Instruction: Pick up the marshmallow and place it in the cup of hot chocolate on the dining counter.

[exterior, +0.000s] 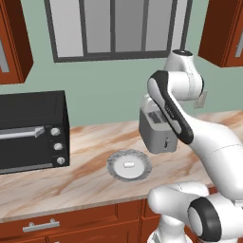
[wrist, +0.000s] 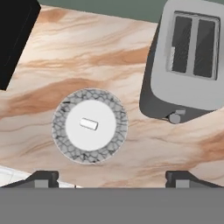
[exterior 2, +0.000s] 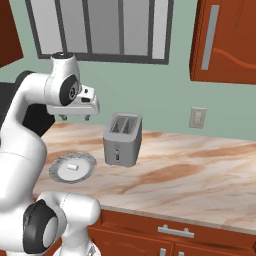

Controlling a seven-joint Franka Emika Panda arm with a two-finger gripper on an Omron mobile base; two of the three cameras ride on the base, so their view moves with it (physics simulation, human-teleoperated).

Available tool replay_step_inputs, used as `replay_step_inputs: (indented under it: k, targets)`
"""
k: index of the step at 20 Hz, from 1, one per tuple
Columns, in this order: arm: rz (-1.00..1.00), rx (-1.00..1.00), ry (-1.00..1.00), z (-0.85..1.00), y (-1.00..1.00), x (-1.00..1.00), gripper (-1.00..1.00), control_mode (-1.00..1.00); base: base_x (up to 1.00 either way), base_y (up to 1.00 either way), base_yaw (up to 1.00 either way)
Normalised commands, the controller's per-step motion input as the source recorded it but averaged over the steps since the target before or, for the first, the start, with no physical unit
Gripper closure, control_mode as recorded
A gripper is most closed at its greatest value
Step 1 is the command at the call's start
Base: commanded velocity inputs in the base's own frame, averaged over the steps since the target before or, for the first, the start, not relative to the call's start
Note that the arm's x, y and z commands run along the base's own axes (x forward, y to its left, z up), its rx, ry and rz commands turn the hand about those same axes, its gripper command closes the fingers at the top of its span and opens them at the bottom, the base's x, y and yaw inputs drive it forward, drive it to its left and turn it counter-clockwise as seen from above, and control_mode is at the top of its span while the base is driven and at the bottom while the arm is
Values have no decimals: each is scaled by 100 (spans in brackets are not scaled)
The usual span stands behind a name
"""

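Hand view looked straight down on a marble counter point(wrist: 131, 65), and the gripper point(wrist: 112, 177) hung high above it with its two fingertips point(wrist: 43, 177) set wide apart and nothing between them. The marshmallow point(wrist: 89, 124) lay on its side in the middle of a grey round plate point(wrist: 61, 135) with a crackled rim, and it sat a little to the left of the line between the fingertips. A grey two-slot toaster point(wrist: 188, 83) stood near the plate on the right side, not touching it. A black toaster oven point(wrist: 15, 35) showed its corner at the top left. In the left base view the marshmallow point(exterior: 128, 164) rested on the plate point(exterior: 114, 168) between the toaster oven point(exterior: 31, 130) and the toaster point(exterior: 159, 137), which was partly covered by the white arm. In the right base view the gripper point(exterior 2: 75, 118) was well above the plate point(exterior 2: 60, 175) and the marshmallow point(exterior 2: 73, 166), with the toaster point(exterior 2: 121, 140) just beside
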Motion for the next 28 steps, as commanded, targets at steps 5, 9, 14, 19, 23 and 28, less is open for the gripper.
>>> replay_step_inputs:
  k: [5, 9, 14, 19, 23, 28]
  targets:
    - [13, -1, 0, -1, 43, -33, -100, -100, 0, 0, 0]
    - [15, 0, -11, -5, 27, -6, -100, -100, 0, 0, 0]
    - [7, 0, -13, -23, 16, 0, -100, -100, 0, 0, 0]
    - [20, -1, 7, -30, 20, 0, -100, -100, 0, 0, 0]
    - [21, 0, 17, -24, 12, 0, -100, -100, 0, 0, 0]
    - [20, -1, 18, -23, 11, 0, -100, -100, 0, 0, 0]
